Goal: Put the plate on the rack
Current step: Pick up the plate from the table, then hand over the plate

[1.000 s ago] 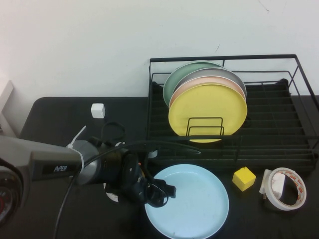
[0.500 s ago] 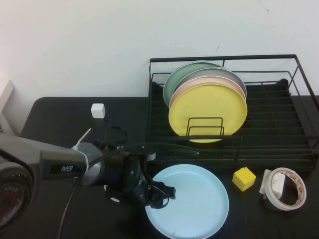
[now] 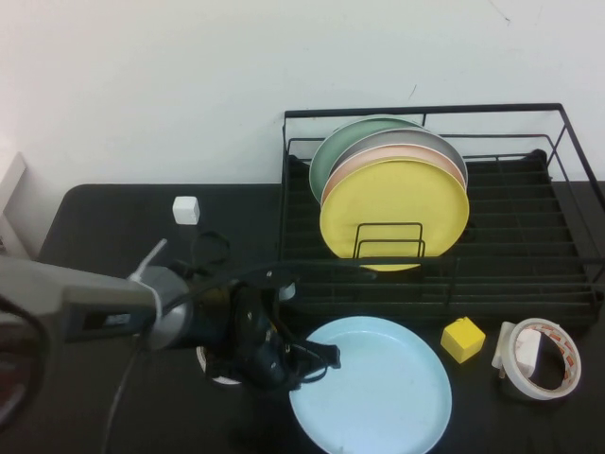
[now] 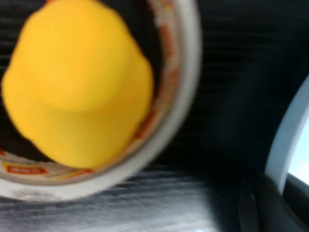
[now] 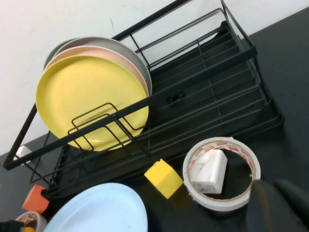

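The light blue plate (image 3: 378, 392) lies flat on the black table in front of the rack. My left gripper (image 3: 321, 357) is low at the plate's left rim. In the left wrist view (image 4: 285, 203) its dark fingers sit on either side of the pale rim (image 4: 289, 135), shut on it. The black wire rack (image 3: 567, 180) stands behind and holds a yellow plate (image 3: 392, 203), a pink and a grey one, and a pale green plate (image 3: 331, 156). My right gripper (image 5: 276, 195) is out of the high view, hanging shut and empty beside a tape roll (image 5: 221, 174).
A yellow cube (image 3: 462, 339) and a tape roll (image 3: 539, 357) around a white adapter lie right of the plate. A second tape roll (image 4: 178, 96) holding a yellow object (image 4: 77, 82) sits under the left arm. A white cube (image 3: 186, 209) is at the back left.
The left gripper has moved a little to the right, and the light blue plate has shifted right with it. Nothing else has moved.
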Motion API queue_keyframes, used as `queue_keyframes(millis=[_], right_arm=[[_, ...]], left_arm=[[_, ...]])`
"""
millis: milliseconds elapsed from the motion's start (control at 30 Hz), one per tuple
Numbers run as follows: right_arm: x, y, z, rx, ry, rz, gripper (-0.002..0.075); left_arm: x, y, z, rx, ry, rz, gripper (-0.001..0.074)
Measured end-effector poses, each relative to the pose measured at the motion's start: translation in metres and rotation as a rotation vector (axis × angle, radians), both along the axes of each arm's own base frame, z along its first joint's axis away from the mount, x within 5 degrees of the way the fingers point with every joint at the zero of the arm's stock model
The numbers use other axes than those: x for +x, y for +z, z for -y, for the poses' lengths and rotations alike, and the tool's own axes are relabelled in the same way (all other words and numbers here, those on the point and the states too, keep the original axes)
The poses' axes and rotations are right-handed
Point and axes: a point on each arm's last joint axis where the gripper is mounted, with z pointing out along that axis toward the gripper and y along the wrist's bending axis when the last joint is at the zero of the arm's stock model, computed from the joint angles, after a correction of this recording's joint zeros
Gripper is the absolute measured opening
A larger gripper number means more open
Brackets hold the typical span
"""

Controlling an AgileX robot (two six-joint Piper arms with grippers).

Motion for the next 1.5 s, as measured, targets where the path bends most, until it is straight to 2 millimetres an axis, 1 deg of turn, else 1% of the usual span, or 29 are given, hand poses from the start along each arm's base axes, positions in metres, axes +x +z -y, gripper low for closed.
queue_keyframes(millis=[167, 233, 433, 567, 633, 700, 767, 867, 967, 1067, 1133, 1200, 1333, 1400, 1500], right_arm=[[0.000, 0.000, 0.000, 0.010, 0.001, 0.000, 0.0009], [0.000, 0.000, -0.001, 0.027, 0.002, 0.000, 0.0009], [0.000, 0.001, -0.003, 0.088, 0.012, -0.005, 0.0009], [-0.002, -0.001, -0.010, 0.118, 0.076, -0.040, 0.0018], [-0.005, 0.003, -0.016, 0.112, 0.148, -0.048, 0.0042], [-0.008, 0.013, -0.022, 0.092, 0.232, -0.030, 0.0081], [-0.012, 0.027, -0.028, 0.074, 0.309, 0.008, 0.0127], [-0.010, 0.044, -0.033, 0.025, 0.391, 0.023, 0.0223], [0.001, 0.060, -0.037, -0.055, 0.469, 0.004, 0.0324], [0.017, 0.081, -0.040, -0.136, 0.546, -0.021, 0.0421], [0.030, 0.094, -0.042, -0.187, 0.595, -0.039, 0.0460], [0.047, 0.106, -0.044, -0.234, 0.645, -0.058, 0.0482], [0.082, 0.131, -0.048, -0.323, 0.754, -0.063, 0.0494], [0.099, 0.138, -0.051, -0.346, 0.819, -0.078, 0.0496], [0.121, 0.139, -0.055, -0.359, 0.923, -0.117, 0.0497]], left_arm=[[-0.009, 0.033, -0.003, -0.027, -0.096, 0.078, 0.0002], [-0.015, 0.040, -0.007, -0.030, -0.116, 0.100, 0.0002], [-0.042, 0.047, -0.026, -0.021, -0.124, 0.167, 0.0001], [-0.059, 0.055, -0.040, -0.024, -0.106, 0.237, 0.0001], [-0.067, 0.062, -0.047, -0.030, -0.105, 0.290, 0.0001], [-0.074, 0.073, -0.049, -0.044, -0.109, 0.361, 0.0001], [-0.083, 0.087, -0.048, -0.060, -0.146, 0.448, 0.0001], [-0.096, 0.110, -0.037, -0.092, -0.232, 0.577, 0.0001], [-0.111, 0.130, -0.025, -0.134, -0.318, 0.687, 0.0001], [-0.125, 0.142, -0.014, -0.179, -0.376, 0.758, 0.0001], [-0.132, 0.148, -0.009, -0.207, -0.400, 0.794, 0.0001], [-0.138, 0.152, -0.004, -0.232, -0.417, 0.823, 0.0001], [-0.143, 0.159, -0.001, -0.260, -0.428, 0.867, 0.0001], [-0.143, 0.163, -0.002, -0.269, -0.421, 0.886, 0.0001], [-0.144, 0.168, -0.004, -0.283, -0.411, 0.912, 0.0001]])
